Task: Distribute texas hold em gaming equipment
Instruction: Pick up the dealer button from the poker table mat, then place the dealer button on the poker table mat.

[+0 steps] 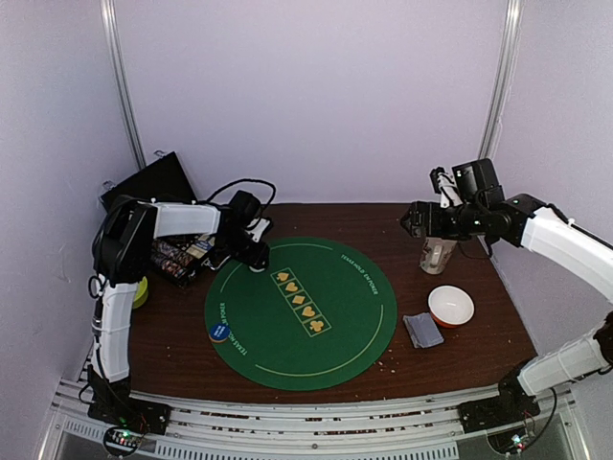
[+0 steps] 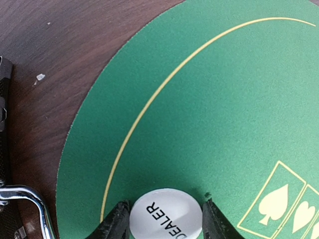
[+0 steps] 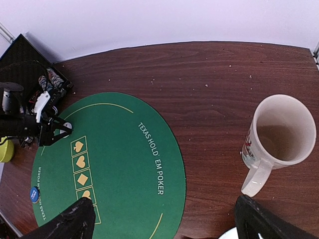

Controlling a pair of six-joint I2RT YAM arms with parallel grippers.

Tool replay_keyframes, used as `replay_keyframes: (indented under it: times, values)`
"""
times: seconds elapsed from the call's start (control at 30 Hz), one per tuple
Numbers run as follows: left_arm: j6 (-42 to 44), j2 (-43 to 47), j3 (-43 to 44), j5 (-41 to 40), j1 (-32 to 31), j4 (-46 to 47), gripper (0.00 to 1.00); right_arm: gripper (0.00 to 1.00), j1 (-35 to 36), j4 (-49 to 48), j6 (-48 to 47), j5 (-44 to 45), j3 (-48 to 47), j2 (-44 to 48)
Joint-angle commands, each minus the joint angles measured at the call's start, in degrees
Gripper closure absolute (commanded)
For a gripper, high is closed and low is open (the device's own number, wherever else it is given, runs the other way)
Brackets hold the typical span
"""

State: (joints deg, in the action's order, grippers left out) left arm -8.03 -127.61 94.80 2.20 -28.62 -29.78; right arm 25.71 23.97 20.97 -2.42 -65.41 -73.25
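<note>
Your green mat (image 1: 326, 316) lies in the middle. At the far right, near the mug (image 3: 279, 139), your right claw (image 3: 167, 219) hangs spread wide, holding nothing. At the mat's far left edge, your left claw (image 2: 166, 221) pinches the white dealer disc (image 2: 167, 211) from both sides.

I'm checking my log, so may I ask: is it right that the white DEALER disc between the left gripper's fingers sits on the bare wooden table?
Not quite: the white DEALER disc between the left gripper's fingers sits on the green poker mat, near its edge, not on bare wood. The left wrist view shows it.
</note>
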Motion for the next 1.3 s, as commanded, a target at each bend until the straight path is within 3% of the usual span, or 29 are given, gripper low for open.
replay_keyframes:
  times: [0.0,0.57,0.77,1.0,1.1,1.27]
  values:
    - [-1.71,-0.83,-1.98,2.19,-2.12,-3.37,0.53,0.0,0.83,-0.13,-0.8,-0.94,-2.69,-1.32]
    - [5.17,-10.59,9.4,10.03,-29.09,-3.88,0.53,0.0,2.63,-0.34,1.28,1.17,1.78,6.55]
    - [4.94,-9.78,12.94,10.75,-29.7,-4.39,0.5,0.0,2.68,0.71,1.96,1.98,4.22,9.57]
    - [7.33,-5.21,17.8,8.79,-28.95,-7.3,0.26,0.0,3.26,2.78,3.01,1.16,3.31,9.77]
    - [5.77,2.01,13.17,8.6,-25.91,-6.54,0.22,0.0,3.88,3.15,3.39,0.59,3.55,9.41]
    - [0.97,17.66,-2.45,7.79,-18.56,-5.73,0.21,0.03,7.43,1.24,6.08,0.42,5.3,4.6]
